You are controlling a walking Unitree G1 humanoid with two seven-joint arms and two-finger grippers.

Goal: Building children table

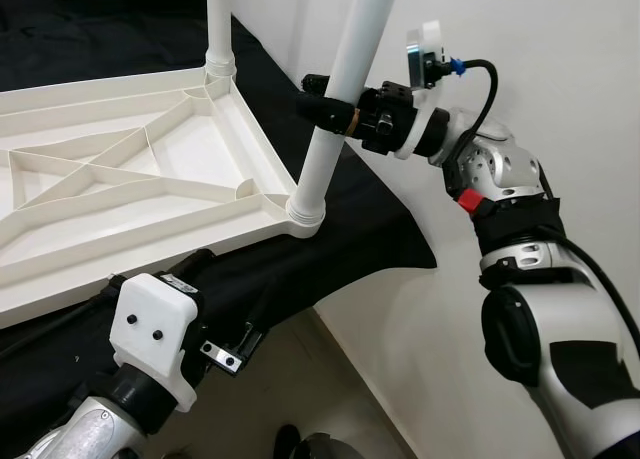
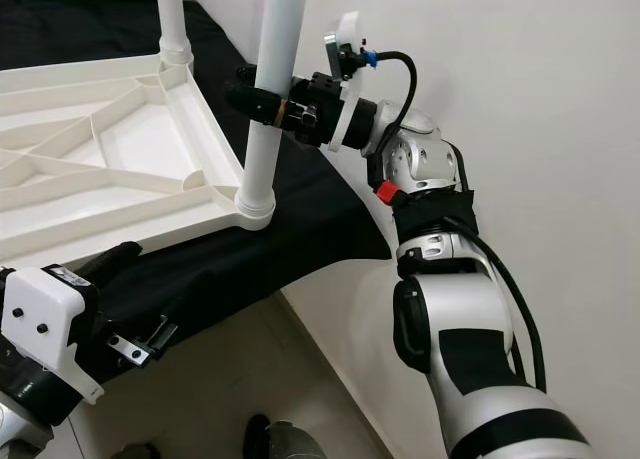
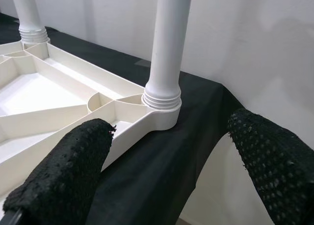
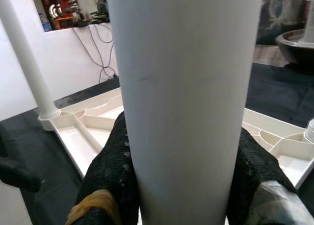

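Note:
A white plastic tabletop point(image 1: 120, 169) lies upside down on a black cloth, its ribbed underside up. A white round leg point(image 1: 340, 99) stands a little tilted in the near right corner socket point(image 1: 305, 217). My right gripper point(image 1: 325, 109) is shut on this leg about halfway up; the leg point(image 4: 186, 102) sits between both black fingers point(image 4: 110, 176). A second leg point(image 1: 219, 24) stands in the far corner socket. My left gripper point(image 3: 167, 171) is open, low at the cloth's near edge, with the corner socket point(image 3: 162, 107) ahead of its fingers point(image 3: 64, 171).
The black cloth point(image 1: 380, 229) ends just right of the corner socket, and a white wall point(image 1: 560, 59) rises close behind my right arm. A pale floor point(image 1: 360, 399) lies below the cloth's edge.

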